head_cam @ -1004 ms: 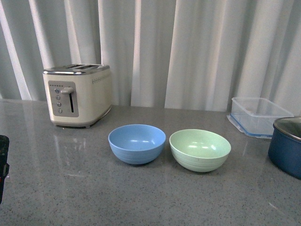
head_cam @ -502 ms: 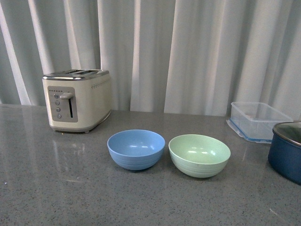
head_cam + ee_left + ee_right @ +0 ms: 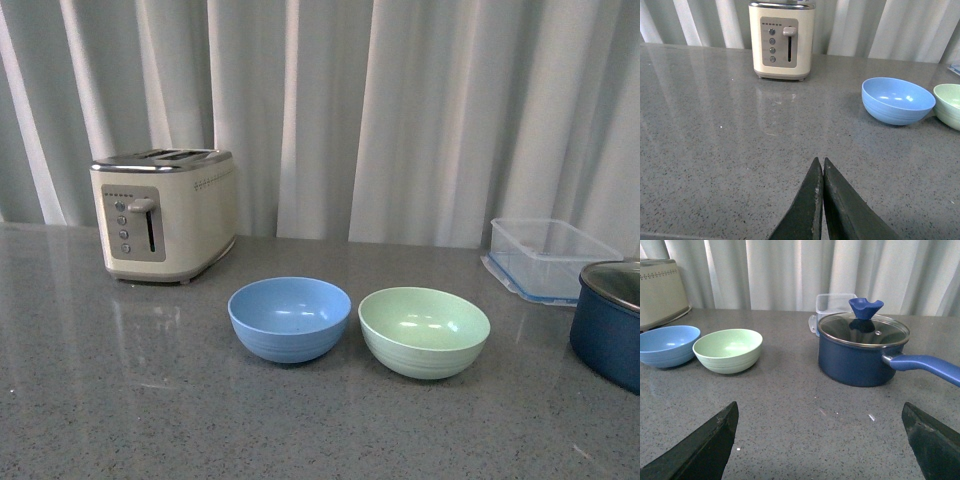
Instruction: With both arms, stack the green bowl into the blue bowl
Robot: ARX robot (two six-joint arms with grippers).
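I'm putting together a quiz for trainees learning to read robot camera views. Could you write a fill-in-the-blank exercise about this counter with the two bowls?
1. In the front view, the green bowl sits to the ___ of the blue bowl.
2. The left gripper is ___, its fingers pressed together.
3. The right gripper is ___, its fingers far apart.
4. The dark blue pot carries a glass ___.

Missing words: right; shut; open; lid.

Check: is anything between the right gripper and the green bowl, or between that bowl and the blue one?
Nothing visible. Only bare counter separates the open right gripper from the green bowl; the navy pot stands aside. The blue bowl sits beside the green one, nothing between.
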